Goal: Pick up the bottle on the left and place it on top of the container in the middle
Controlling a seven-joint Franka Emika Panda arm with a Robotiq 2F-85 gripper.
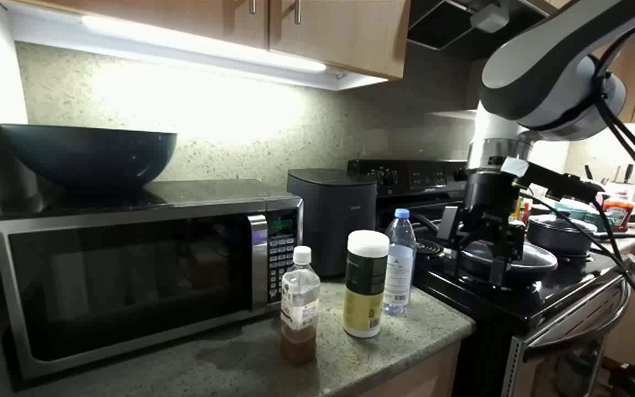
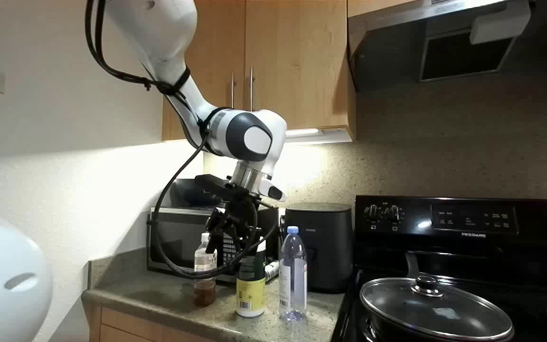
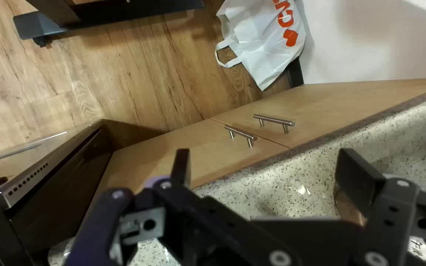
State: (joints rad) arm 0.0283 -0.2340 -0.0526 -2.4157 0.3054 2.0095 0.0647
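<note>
The tool (image 3: 268, 171) hangs released, its fingers (image 3: 357, 181) spread wide and gripping nothing, presumably to leave room for the bottle (image 1: 300, 309). That bottle stands upright on the table (image 1: 213, 358), left of the jar (image 1: 364, 286) in both exterior views and apart from it, which should let a finger pass between. The jar's broad lid (image 1: 369, 243) looks bare, a likely perch.
</note>
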